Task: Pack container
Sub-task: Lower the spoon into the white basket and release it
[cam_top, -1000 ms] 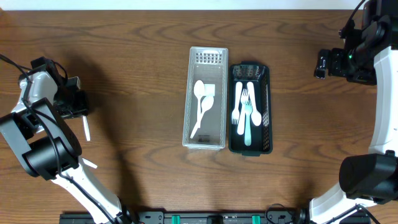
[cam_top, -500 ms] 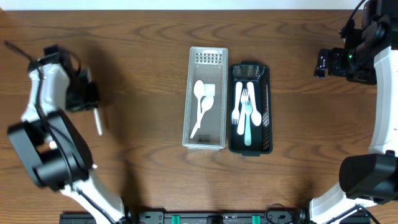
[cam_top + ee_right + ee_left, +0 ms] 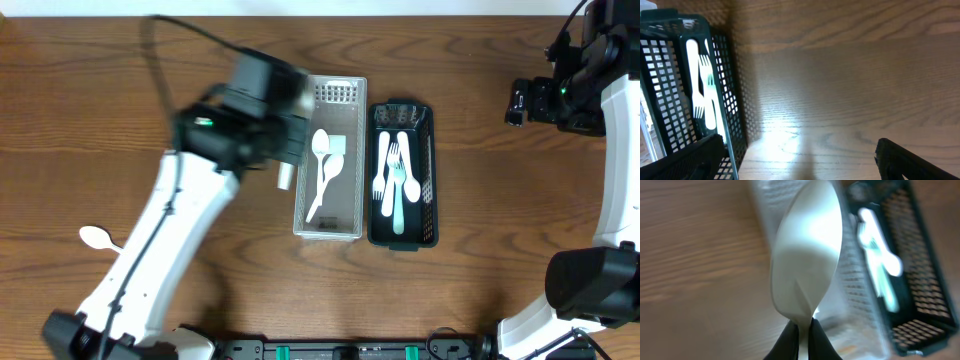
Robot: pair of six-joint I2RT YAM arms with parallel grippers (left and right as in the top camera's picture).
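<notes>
Spoon (image 3: 805, 255) of white plastic, pinched at the neck just below its bowl by the left gripper (image 3: 801, 335). The jaws are closed down to the thickness of the handle, and the bowl stands up in front of the wrist camera. It looks very light and stiff but thin, with a glossy, slick surface. A narrow pinch like this could let it swivel or slip, so the flat of the handle near the neck seems the better place to hold. Squeezing hard is probably not needed, as there is little weight to carry.

From overhead, the gripper and spoon hang just beside the left wall of the clear bin (image 3: 300, 205), which sits in the middle of the counter (image 3: 200, 60). The view is blurred, so I cannot tell whether the spoon is over the rim yet. Two spoons (image 3: 322, 165) already lie inside that bin. Touching its right side is the black basket (image 3: 432, 180), holding pale forks (image 3: 395, 180), so cutlery appears sorted by kind.

A loose spoon (image 3: 96, 237) lies on the wood toward the front left corner, well apart from both bins.

The right gripper (image 3: 517, 102) hovers near the right edge toward the back, jaws spread wide with nothing between them.
</notes>
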